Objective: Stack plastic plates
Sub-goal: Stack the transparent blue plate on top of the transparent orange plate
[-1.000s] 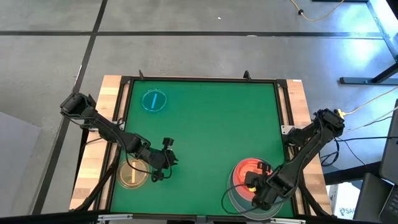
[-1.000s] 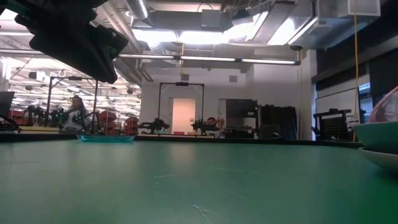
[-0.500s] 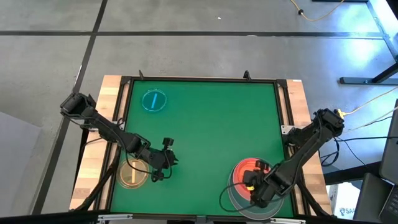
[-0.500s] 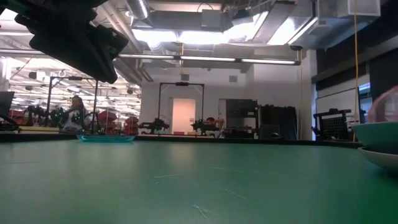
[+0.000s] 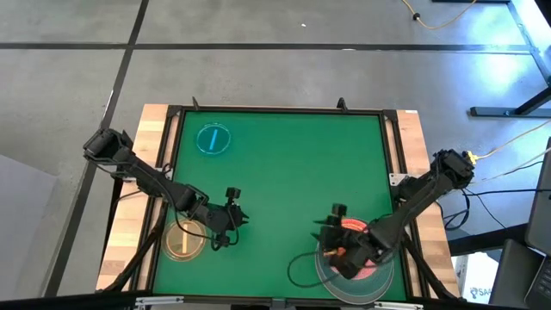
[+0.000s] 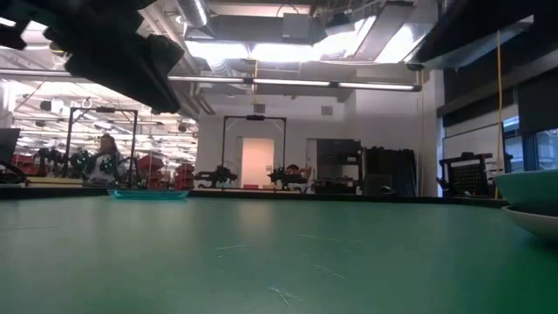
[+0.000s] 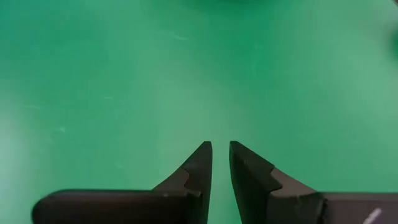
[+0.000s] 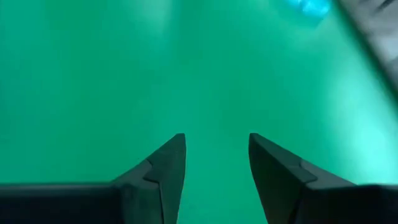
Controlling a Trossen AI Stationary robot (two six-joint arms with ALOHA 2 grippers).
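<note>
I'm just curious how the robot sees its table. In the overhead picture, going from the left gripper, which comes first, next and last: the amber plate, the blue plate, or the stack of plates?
1. Amber plate: just beside the left gripper, near the table's left front corner.
2. Blue plate: toward the far left corner.
3. Stack of plates: across the table at the front right, under the right gripper.

The right arm [image 5: 405, 215] covers much of the plate stack [image 5: 370, 274]; in the low view the stack [image 6: 530, 202] is cut off at the edge.
</note>
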